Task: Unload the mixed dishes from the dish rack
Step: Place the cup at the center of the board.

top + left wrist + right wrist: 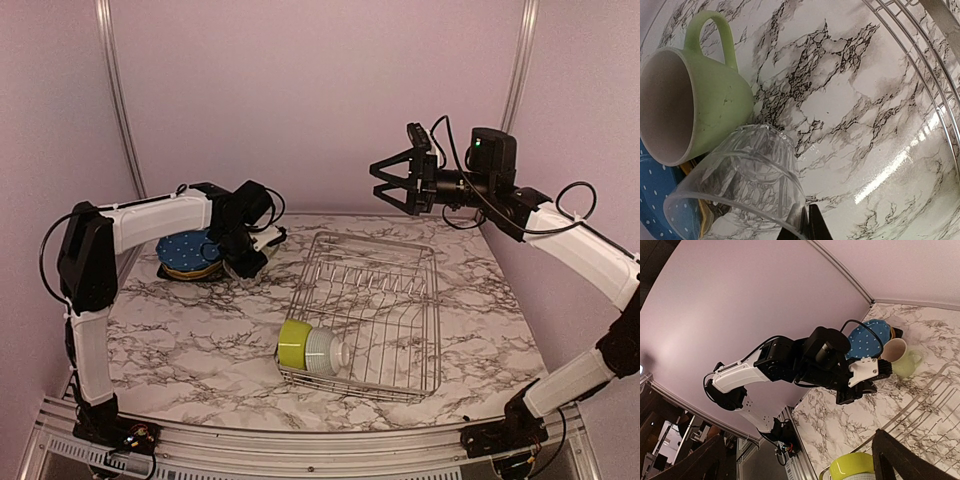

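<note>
Glass (740, 175) pinched by left fingers (817, 226) shows clearly only from their wrist camera (mug (715, 110) just beside), right fingers (390, 160) spread wide.

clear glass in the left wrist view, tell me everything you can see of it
The small clear glass is a see-through tumbler with faceted, ribbed walls that narrow toward a thick base. It looks empty. It is upright, wide mouth toward the camera and base pointing away. The left gripper is shut on its rim at the lower edge. It overlaps the pale green mug and blue dotted plate; whether it touches them cannot be told.
</note>
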`<control>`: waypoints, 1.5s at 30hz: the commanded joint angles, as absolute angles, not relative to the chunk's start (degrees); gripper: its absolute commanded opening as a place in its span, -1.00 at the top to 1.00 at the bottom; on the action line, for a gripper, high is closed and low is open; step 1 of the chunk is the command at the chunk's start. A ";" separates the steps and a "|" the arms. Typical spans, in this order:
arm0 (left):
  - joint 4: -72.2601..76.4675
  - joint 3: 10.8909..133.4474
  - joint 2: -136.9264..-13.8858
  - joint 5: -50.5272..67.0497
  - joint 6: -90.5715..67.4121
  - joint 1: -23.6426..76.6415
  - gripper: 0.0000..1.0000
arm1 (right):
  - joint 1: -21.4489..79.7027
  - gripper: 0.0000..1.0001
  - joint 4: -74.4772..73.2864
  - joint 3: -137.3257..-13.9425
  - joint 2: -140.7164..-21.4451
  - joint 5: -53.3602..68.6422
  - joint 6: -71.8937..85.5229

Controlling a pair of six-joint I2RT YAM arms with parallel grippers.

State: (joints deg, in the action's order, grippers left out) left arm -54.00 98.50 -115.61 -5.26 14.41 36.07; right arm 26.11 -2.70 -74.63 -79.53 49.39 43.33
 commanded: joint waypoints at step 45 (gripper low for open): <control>-52.82 107.37 -121.77 -7.43 16.15 32.62 1.00 | 25.84 -0.97 -3.62 -75.63 -79.86 49.59 42.20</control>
